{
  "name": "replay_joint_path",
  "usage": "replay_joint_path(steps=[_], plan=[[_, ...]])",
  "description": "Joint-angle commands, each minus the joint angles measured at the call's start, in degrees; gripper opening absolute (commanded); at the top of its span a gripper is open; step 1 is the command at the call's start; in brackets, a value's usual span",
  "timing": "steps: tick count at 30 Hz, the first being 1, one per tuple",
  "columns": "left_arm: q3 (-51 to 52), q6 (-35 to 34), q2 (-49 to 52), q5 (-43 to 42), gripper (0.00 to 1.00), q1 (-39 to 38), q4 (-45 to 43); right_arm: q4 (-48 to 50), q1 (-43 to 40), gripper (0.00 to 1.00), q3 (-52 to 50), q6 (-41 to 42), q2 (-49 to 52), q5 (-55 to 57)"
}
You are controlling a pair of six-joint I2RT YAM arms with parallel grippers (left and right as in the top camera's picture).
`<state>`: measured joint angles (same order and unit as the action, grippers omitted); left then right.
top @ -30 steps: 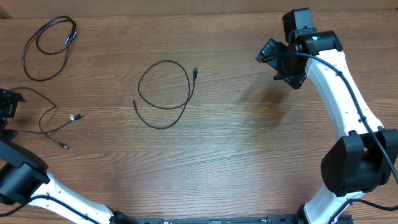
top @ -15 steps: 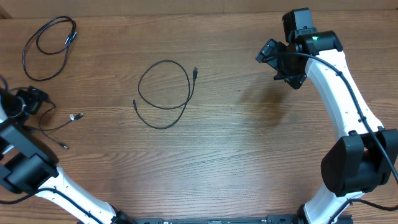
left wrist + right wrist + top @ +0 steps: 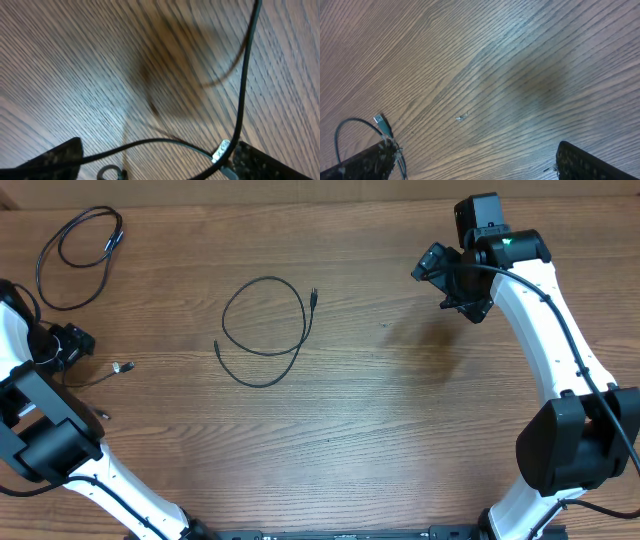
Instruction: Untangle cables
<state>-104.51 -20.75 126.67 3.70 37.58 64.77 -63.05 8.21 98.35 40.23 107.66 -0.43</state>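
Observation:
Three thin black cables lie apart on the wooden table. One is a loop [image 3: 112, 238] at the far left, one a bigger loop [image 3: 265, 278] in the middle, and one a loose cable [image 3: 95, 380] with a silvery plug [image 3: 122, 366] by the left edge. My left gripper [image 3: 68, 345] hovers low over that loose cable. In the left wrist view the cable [image 3: 244, 90] curves across the gap between the wide-apart fingers [image 3: 270, 162], its silvery plug [image 3: 221, 150] close to the right one; left gripper [image 3: 160, 165] is open. My right gripper [image 3: 450, 285] hangs open at the far right, nothing between its fingers [image 3: 592, 162].
The right wrist view shows bare wood under the right gripper [image 3: 480, 165] and the middle cable's plug end [image 3: 380, 121] at its left side. The right arm [image 3: 545, 330] stretches along the table's right side. The left arm's base [image 3: 224, 533] stands at the near left.
My left arm has swung in from the left edge toward the right and now sits over the loose cable. Its jaws have narrowed a little. The right arm has not moved.

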Motion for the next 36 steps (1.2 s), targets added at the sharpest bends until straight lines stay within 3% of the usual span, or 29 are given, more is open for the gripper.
replay_joint_path(steps=[1, 7, 11, 14, 16, 20, 25, 27, 29, 33, 36], plan=[[2.3, 0.7, 0.6, 1.4, 0.91, 0.3, -1.1, 0.2, -0.2, 1.0, 0.3, -0.2, -0.3, 0.8], [8.5, 0.7, 0.6, 0.7, 0.88, 0.2, -6.9, 0.2, -0.2, 1.0, 0.3, -0.2, -0.3, 0.8], [9.4, 0.6, 0.5, -1.5, 0.63, 0.2, -8.4, 0.2, -0.2, 1.0, 0.3, -0.2, -0.3, 0.8], [8.5, -1.2, 0.5, -8.2, 0.49, 0.2, -8.8, 0.2, -0.2, 1.0, 0.3, -0.2, -0.3, 0.8], [7.2, -4.3, 0.5, -13.0, 0.34, 0.3, -8.9, 0.2, -0.2, 1.0, 0.3, -0.2, -0.3, 0.8], [4.1, -11.0, 0.5, -20.8, 0.2, 0.6, -8.5, 0.2, -0.2, 1.0, 0.3, -0.2, -0.3, 0.8], [3.0, -17.1, 0.5, -23.2, 0.3, 0.7, -8.2, 0.2, -0.2, 1.0, 0.3, -0.2, -0.3, 0.8], [3.0, -17.4, 0.5, -23.2, 0.45, 0.7, -7.9, 0.2, -0.2, 1.0, 0.3, -0.2, -0.3, 0.8], [3.0, -17.4, 0.5, -23.2, 0.69, 0.7, -7.7, 0.2, -0.2, 1.0, 0.3, -0.2, -0.3, 0.8], [3.0, -15.7, 0.5, -23.3, 0.8, 0.7, -7.1, 0.2, -0.2, 1.0, 0.3, -0.2, -0.3, 0.8], [3.0, -7.1, 0.2, -24.7, 0.98, 0.5, -6.5, 0.2, -0.2, 1.0, 0.3, -0.2, -0.3, 0.8]])
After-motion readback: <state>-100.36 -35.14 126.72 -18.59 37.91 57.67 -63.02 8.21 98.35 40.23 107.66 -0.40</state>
